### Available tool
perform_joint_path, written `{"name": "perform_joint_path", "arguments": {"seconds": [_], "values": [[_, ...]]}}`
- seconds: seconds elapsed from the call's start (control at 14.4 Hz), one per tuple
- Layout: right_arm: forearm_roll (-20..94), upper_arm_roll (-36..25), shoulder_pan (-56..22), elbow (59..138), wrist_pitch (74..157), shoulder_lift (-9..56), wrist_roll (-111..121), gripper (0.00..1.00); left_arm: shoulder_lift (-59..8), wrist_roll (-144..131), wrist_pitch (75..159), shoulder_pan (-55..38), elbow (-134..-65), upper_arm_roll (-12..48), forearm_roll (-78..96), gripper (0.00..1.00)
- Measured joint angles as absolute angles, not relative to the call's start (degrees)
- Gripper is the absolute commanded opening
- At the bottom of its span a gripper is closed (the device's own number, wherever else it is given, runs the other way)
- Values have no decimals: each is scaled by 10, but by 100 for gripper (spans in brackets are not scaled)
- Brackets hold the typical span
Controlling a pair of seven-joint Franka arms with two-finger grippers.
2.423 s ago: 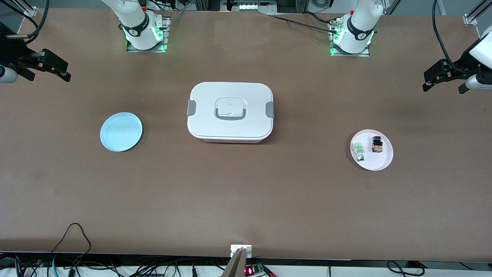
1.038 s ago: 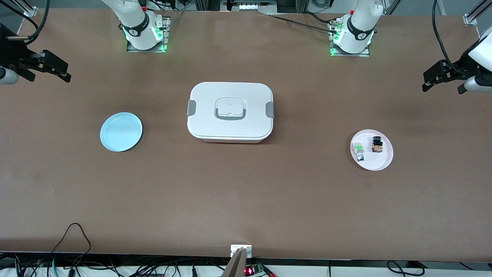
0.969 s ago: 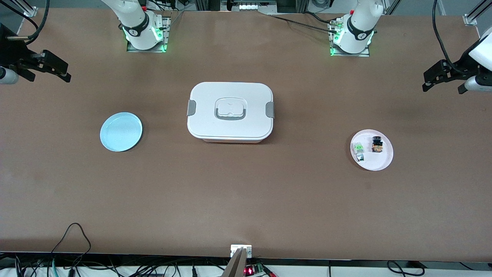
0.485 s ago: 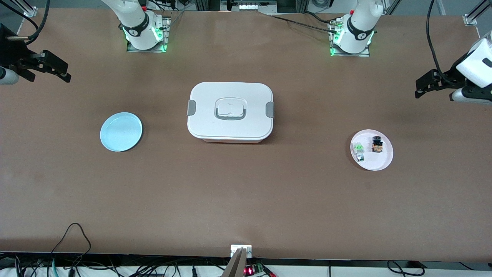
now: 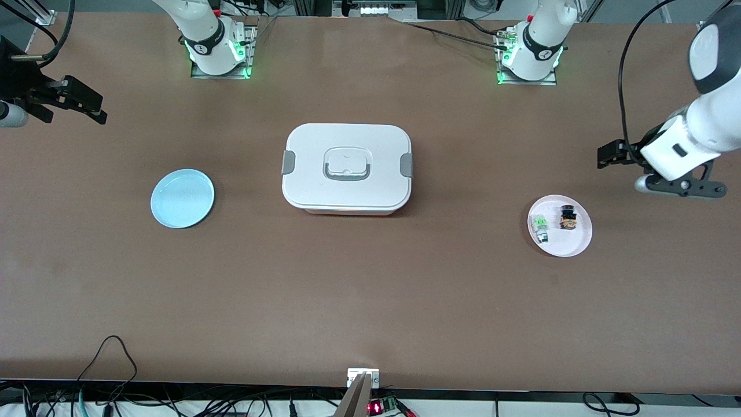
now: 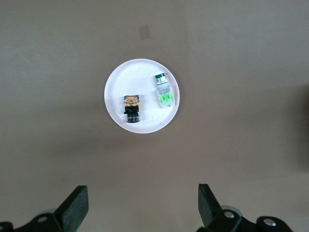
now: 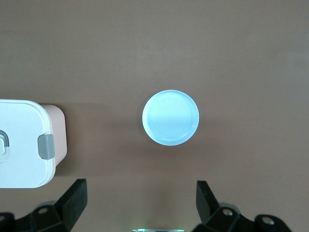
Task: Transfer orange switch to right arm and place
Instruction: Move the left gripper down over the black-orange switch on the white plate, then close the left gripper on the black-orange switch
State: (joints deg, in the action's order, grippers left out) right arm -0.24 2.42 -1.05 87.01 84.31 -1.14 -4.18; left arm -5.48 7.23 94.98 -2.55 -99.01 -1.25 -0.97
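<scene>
Front view: orange switch (image 5: pixel 568 219) lying on its side

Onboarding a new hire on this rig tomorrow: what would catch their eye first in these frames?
Probably the big white lidded box at the table's middle, with a light blue plate toward the right arm's end. Toward the left arm's end, a white plate holds the orange switch beside a green-and-silver component. The open left gripper hangs above the table near that plate; the open right gripper waits at its own end.
</scene>
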Motion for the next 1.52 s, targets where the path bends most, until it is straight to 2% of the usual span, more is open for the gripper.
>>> {"name": "perform_joint_path", "arguments": {"seconds": [0.9, 1.32, 1.52], "values": [[-2, 24, -10, 870, 843, -10, -42, 100, -114, 438, 1087, -27, -1120, -12, -10, 100], [-2, 24, -10, 870, 843, -10, -42, 100, -135, 693, 1226, -20, -1191, -14, -10, 100], [-2, 24, -10, 870, 843, -10, -42, 100, -149, 782, 1266, -16, -1208, -14, -10, 100]]}}
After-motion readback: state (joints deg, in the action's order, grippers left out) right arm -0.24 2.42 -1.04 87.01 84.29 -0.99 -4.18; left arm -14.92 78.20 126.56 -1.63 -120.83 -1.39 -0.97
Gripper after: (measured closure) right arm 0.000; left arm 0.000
